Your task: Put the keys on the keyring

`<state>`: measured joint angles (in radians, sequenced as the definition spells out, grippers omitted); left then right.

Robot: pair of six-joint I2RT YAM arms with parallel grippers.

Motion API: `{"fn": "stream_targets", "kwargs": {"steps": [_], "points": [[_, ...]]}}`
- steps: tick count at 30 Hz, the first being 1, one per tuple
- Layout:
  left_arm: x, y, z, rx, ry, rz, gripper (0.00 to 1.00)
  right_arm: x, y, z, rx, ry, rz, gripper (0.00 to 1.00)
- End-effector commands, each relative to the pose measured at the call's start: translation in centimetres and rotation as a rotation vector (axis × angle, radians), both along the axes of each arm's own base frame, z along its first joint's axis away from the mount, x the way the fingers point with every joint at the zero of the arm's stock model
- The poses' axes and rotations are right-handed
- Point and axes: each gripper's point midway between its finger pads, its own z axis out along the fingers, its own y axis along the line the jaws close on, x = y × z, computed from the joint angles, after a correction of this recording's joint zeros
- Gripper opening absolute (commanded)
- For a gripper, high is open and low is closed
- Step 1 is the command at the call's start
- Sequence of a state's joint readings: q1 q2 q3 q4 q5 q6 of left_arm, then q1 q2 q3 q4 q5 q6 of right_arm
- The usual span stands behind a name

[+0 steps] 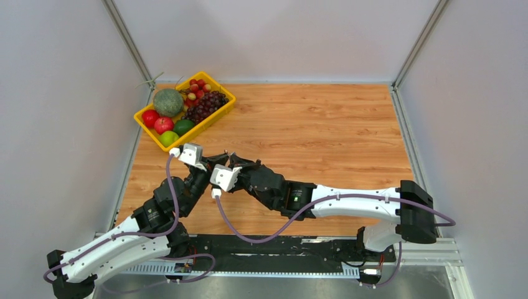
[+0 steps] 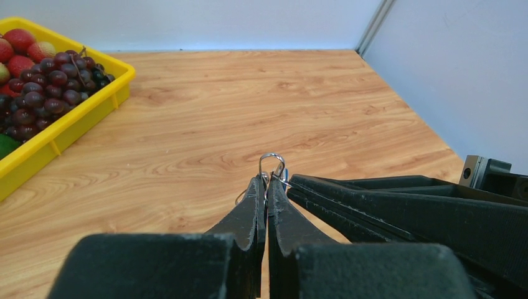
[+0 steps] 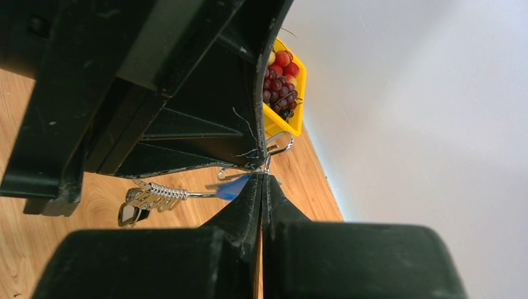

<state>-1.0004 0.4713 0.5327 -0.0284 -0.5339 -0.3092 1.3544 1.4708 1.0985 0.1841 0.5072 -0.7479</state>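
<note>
The left claw (image 2: 266,187) is clenched on the keyring (image 2: 272,163), and only a small arc of the wire pokes out just past its fingertips. The right claw (image 3: 264,184) is also clenched, its tips meeting the left claw's tips roughly at a right angle. It appears to pinch the blue-headed key (image 3: 236,185), which sticks out to one side of its fingertips and touches them. A coiled silver piece (image 3: 163,190) trails further out on that side, hanging free above the table (image 2: 249,99). The main risk is the thin grip on both parts. So little ring is exposed beyond the left tips that the key's hole may miss the wire end and skate off. A push from the right claw could then twist the ring inside the left pads or pop it out altogether. With the two sets of fingertips this close, any sideways correction could knock one claw against the other and loosen either hold. The dangling coiled piece adds weight on one side of the key, which could swing it and turn it in the pinch. A dropped part would land directly beneath the tips, well apart from the yellow tray (image 2: 81,115). Whether other keys are already threaded cannot be told from here.
</note>
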Motion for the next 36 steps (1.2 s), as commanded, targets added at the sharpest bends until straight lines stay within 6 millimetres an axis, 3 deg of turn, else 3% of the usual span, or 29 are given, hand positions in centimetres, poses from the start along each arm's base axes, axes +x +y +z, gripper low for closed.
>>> {"fn": "stream_targets", "kwargs": {"steps": [1,22,36], "points": [[-0.2,0.2,2.7,-0.078,-0.038,-0.001,0.00,-0.2,0.8,2.4,0.061,-0.026,0.000,0.00],[-0.1,-0.3,2.4,-0.065,-0.030,-0.012,0.00,-1.4,2.1,4.3,0.126,-0.040,0.045,0.00],[-0.3,-0.3,2.6,-0.070,-0.037,-0.024,0.00,-0.8,2.4,5.0,0.120,-0.086,0.018,0.00]]}}
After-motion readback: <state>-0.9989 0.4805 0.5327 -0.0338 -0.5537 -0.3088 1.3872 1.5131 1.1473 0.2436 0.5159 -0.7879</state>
